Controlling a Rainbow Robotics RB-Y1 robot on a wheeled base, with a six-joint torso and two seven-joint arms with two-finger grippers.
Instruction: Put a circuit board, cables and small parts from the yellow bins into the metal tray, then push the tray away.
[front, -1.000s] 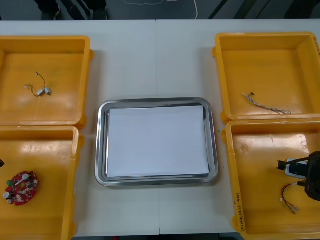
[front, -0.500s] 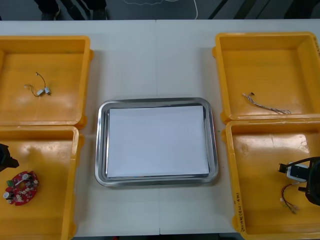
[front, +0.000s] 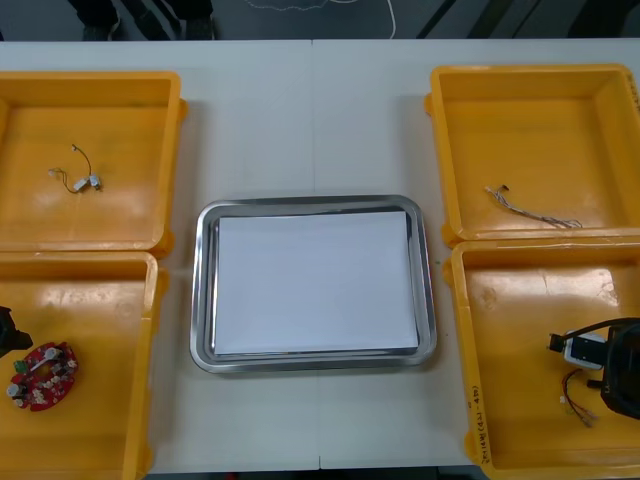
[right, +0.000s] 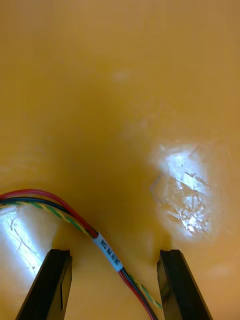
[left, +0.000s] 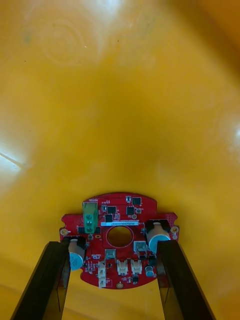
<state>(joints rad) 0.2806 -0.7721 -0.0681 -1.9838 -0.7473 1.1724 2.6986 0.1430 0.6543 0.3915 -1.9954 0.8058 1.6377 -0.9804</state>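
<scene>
In the near yellow bin (front: 100, 430) left of the metal tray (front: 203, 300), the left jaws stand open on either side of the red circuit board (left: 119, 240). In the near bin (front: 520, 330) right of the tray, the right jaws stand open astride the red and yellow cable (right: 107, 252).

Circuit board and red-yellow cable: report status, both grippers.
Left gripper open, straddling circuit board, near left bin. Right gripper open, straddling red and yellow cable, near right bin. Metal tray not yet loaded.
</scene>
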